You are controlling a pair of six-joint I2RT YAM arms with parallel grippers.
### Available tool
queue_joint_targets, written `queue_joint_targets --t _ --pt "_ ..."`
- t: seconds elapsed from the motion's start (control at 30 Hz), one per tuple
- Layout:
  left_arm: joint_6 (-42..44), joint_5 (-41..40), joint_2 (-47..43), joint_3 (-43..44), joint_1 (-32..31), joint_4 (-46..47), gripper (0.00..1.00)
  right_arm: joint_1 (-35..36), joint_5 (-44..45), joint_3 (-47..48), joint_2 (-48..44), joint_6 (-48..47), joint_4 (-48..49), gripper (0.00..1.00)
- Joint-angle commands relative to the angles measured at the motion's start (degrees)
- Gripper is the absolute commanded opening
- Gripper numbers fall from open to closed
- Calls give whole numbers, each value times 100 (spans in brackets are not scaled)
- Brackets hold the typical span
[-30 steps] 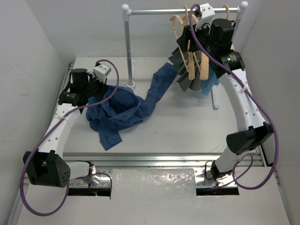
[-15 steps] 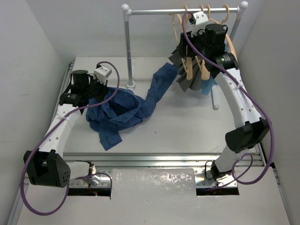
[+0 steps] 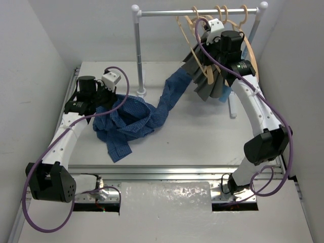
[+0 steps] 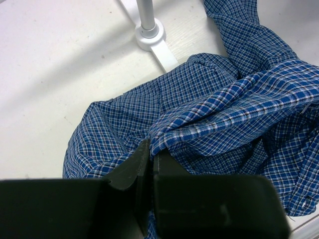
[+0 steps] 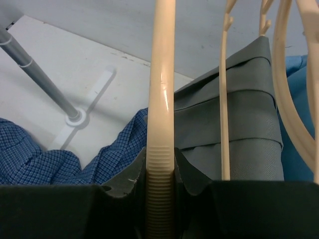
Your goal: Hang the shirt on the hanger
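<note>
Shirt, one; one hanger gripped

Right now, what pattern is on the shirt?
The shirt has a fine dark blue and white check, clearest in the left wrist view.

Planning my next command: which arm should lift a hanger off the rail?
Right. The right hand clamps a hanger at the rail; the left hand pinches the shirt above the table.

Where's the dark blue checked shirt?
Top view: dark blue checked shirt bunched left of centre on the white table, held by the left gripper, sleeve stretching toward the metal rack.
</note>
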Motion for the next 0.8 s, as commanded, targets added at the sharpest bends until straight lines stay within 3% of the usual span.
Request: queue_joint_targets --t 0.0,0.37,0.6,0.77 --pt "-18 99 -203 63 11 234 0 9 -88 -1 -503 -111 415 1" --pt "-44 108 -238 80 11 181 0 0 -307 255 -749 -120 407 0" --pt "-132 99 -177 71 11 321 0 26 -1728 -1423 -1662 -41 924 0" --pt "-167 99 -72 151 2 356 0 35 -2073 -2012 -2076 11 1110 0"
